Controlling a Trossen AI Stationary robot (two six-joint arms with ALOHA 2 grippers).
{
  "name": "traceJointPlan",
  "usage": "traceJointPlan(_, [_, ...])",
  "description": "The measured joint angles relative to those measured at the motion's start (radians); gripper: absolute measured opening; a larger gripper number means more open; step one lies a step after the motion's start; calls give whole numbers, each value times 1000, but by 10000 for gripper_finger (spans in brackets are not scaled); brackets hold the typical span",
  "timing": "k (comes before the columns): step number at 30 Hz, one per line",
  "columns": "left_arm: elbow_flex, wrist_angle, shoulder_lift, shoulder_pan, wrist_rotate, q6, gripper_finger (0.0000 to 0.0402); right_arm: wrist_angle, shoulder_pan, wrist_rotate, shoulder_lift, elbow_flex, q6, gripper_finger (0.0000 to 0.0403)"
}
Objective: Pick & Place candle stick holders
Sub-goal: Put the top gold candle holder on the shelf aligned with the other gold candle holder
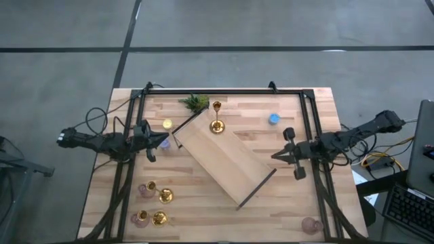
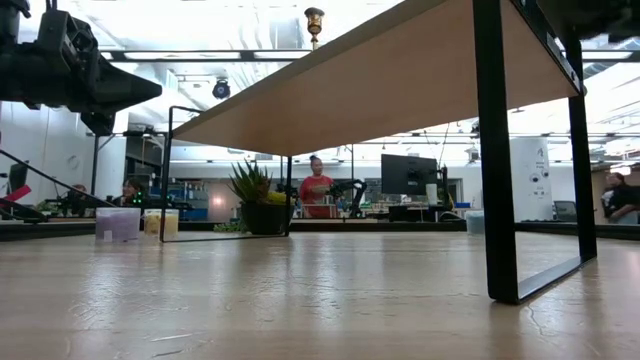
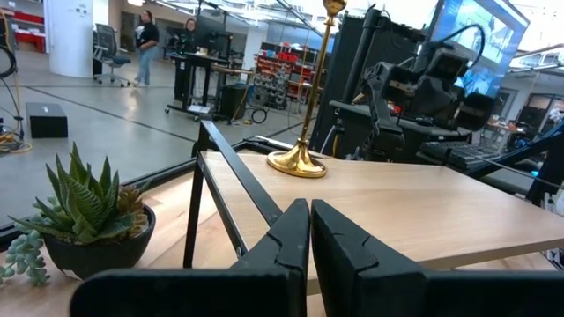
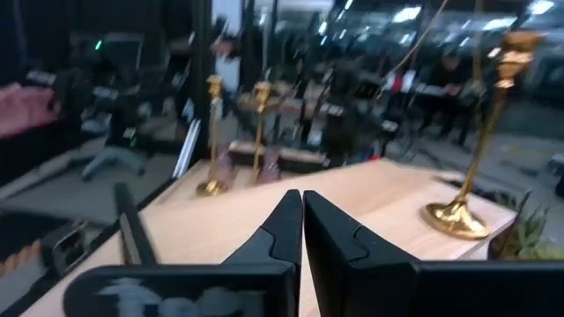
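Ahead of my closed, empty right pincer [image 4: 302,231], a shiny gold candlestick [image 4: 476,141] stands upright: slim stem, round base.

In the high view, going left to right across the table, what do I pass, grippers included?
Left gripper → yellow tealight → plant sprig → gold candlestick on the wooden shelf → blue tealight → right gripper → pink glass cup.
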Motion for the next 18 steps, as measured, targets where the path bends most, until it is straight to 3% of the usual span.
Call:
traceJointPlan(3, [0,0,0,0,-5,25,19,126,0,6,15,-70,7,8])
traceJointPlan(7, [0,1,0,1,-36,85,19,149,0,39,17,-102,14,8])
traceJointPlan(12, [-3,10,0,1,-31,-5,19,148,-2,88,16,-113,83,8])
traceJointPlan(18, [-20,86,0,0,128,-113,19,132,0,77,14,-118,70,8])
